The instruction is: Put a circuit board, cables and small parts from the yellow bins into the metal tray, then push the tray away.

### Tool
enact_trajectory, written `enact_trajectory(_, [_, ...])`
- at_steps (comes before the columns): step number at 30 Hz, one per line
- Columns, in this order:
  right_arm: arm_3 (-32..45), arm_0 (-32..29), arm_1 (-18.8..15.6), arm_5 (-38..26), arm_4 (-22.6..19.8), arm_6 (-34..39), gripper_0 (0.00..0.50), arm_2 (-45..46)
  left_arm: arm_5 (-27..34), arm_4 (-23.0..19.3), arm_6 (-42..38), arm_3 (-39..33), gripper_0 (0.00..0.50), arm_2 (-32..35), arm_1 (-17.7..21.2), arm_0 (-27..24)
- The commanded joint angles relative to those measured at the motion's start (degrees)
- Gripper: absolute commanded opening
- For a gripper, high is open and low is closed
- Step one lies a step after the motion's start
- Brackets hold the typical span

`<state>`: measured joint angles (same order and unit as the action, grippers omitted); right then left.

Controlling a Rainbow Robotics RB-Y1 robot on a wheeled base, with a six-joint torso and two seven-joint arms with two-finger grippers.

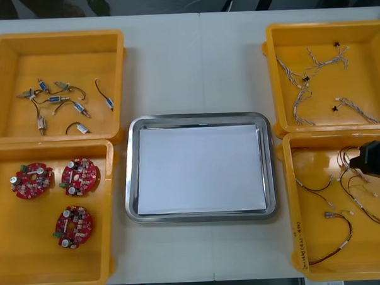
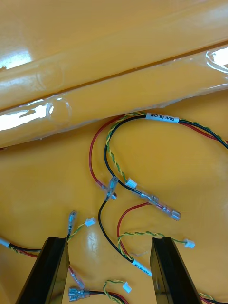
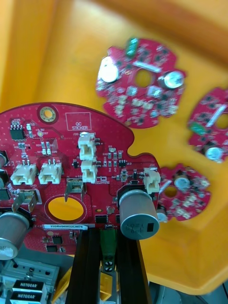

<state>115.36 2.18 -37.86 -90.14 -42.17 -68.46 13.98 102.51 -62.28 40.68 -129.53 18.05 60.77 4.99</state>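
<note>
Electronics workshop: yellow bins [image 1: 54,57] of circuit boards [image 1: 78,175], cables [image 2: 161,118], light table [image 1: 193,60].

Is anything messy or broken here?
Nothing is spilled or broken. The left gripper pinches one round red circuit board near its yellow bin; the right gripper hangs open over red and yellow cables.

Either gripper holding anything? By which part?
Left gripper grips a red circuit board by the green part at its edge. Right gripper, open over the red and yellow cables, holds nothing.
</note>
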Motion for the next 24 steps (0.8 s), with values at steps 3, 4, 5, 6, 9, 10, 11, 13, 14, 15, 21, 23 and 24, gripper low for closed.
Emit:
enact_trajectory(3, [2.5, -3.41, -2.13, -0.13, -1.25, -11.34, 0.5, 1.67, 2.78, -4.17, 1.59, -1.61, 0.0, -5.92, 4.1, -11.05])
enact_trajectory(4, [2.5, -3.94, -2.4, -0.04, -1.34, -13.1, 0.5, 1.67, 3.05, -4.35, 1.59, -1.61, 0.0, -7.33, 4.1, -12.9])
enact_trajectory(5, [2.5, -4.21, -2.4, 0.05, -1.43, -13.98, 0.5, 1.67, 3.31, -4.35, 1.59, -1.61, 0.0, -8.12, 4.1, -13.77])
enact_trajectory(6, [2.5, -5.08, -2.57, 0.4, -1.43, -15.65, 0.5, 1.67, 3.93, -4.35, 1.68, -1.61, 0.0, -9.61, 4.1, -15.71])
enact_trajectory(9, [2.5, -7.19, -2.92, 2.86, -1.52, -19.43, 0.5, 1.23, 5.16, -4.17, 1.59, -1.61, 0.0, -13.74, 4.1, -20.45])
enact_trajectory(10, [2.5, -8.07, -3.01, 4.09, -1.52, -20.66, 0.5, 0.88, 5.42, -4.17, 1.59, -1.61, 0.0, -15.41, 4.1, -22.21])
enact_trajectory(11, [2.5, -8.95, -3.1, 5.24, -1.52, -21.71, 0.5, 0.53, 5.68, -4.17, 1.42, -1.61, 0.0, -16.91, 4.01, -23.97])
enact_trajectory(13, [2.5, -10.01, -3.19, 6.64, -1.25, -23.21, 0.5, 0.09, 6.04, -3.99, 1.33, -1.61, 0.0, -19.1, 3.57, -26.34])
enact_trajectory(14, [2.5, -10.27, -3.19, 6.99, -1.16, -23.65, 0.5, 0.0, 6.21, -3.99, 1.33, -1.61, 0.0, -19.72, 3.39, -27.05])
enact_trajectory(15, [2.5, -10.62, -3.19, 7.43, -0.9, -24.88, 0.5, -0.35, 6.48, -3.82, 1.24, -1.52, 0.0, -21.21, 2.87, -28.54])
enact_trajectory(21, [2.5, -11.5, -3.1, 8.4, 0.51, -27.6, 0.5, -1.94, 7.49, -2.85, 1.33, -1.43, 0.0, -27.89, -0.91, -35.75])
enact_trajectory(23, [2.5, -11.68, -3.19, 9.46, 1.3, -27.69, 0.5, -3.25, 7.49, -2.5, 1.15, -1.43, 0.0, -30.62, -2.67, -38.65])
enact_trajectory(24, [2.5, -11.76, -3.19, 9.89, 1.56, -27.69, 0.5, -3.69, 7.49, -2.41, 1.07, -1.43, 0.0, -31.32, -3.11, -39.17])
